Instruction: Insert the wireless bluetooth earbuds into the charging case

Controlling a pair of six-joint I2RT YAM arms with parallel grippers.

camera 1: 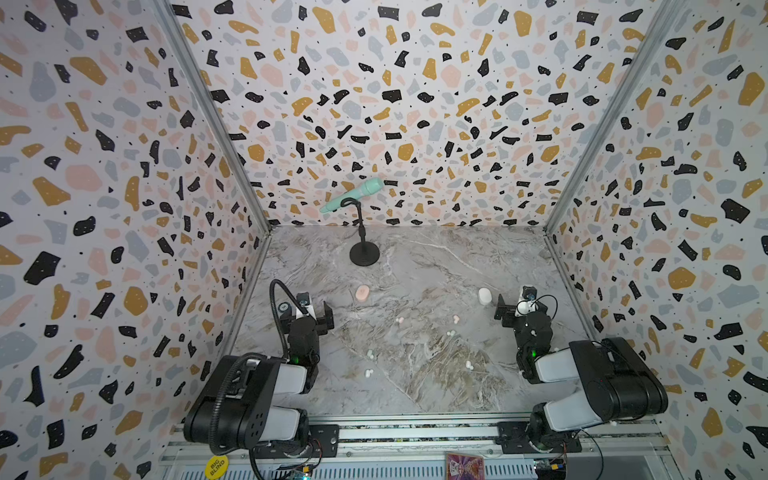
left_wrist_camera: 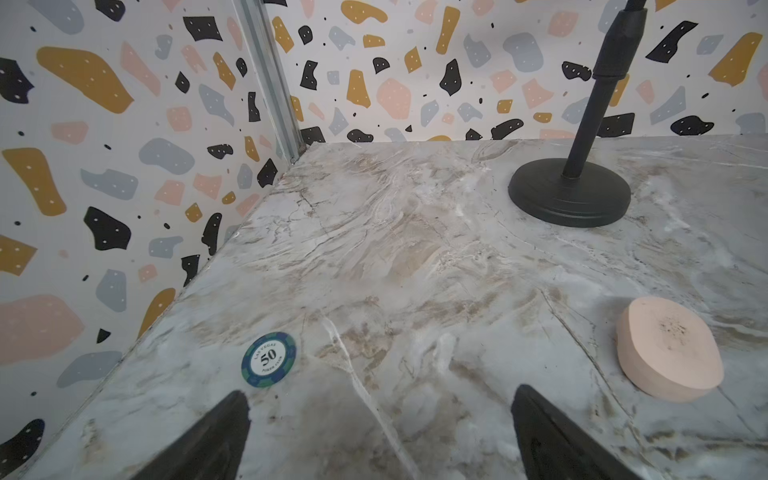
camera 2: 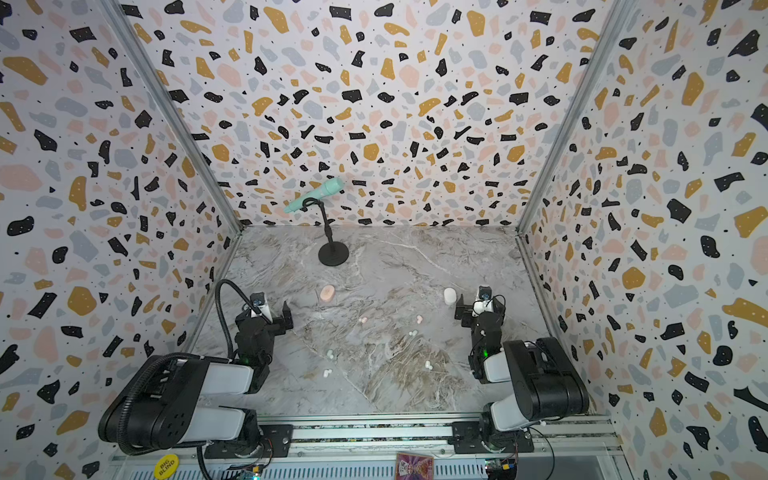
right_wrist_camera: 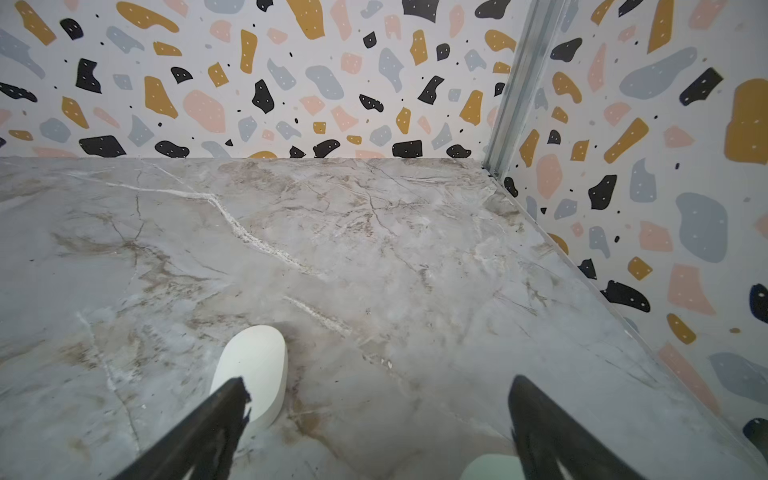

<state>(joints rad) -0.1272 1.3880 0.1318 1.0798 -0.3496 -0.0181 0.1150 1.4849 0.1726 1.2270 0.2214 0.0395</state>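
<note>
Top views show six tiny earbuds (camera 1: 450,333) scattered on the table (camera 1: 415,395), nearer the arms than the pink case (camera 1: 362,293) and white case (camera 1: 484,296). Both empty, the left gripper (left_wrist_camera: 380,399) and right gripper (right_wrist_camera: 380,386) gape wide. The buds seem light and slick; pinch across the rounded body.

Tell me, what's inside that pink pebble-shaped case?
Nothing shows: the pink case lies shut on the marble table, so its inside is covered. Tiny earbuds lie loose on the table outside it.

The mint case (right_wrist_camera: 488,468) was cut off by the right wrist view's edge; in both top views the earbuds (camera 1: 451,333) were rendered too small for detail.
</note>
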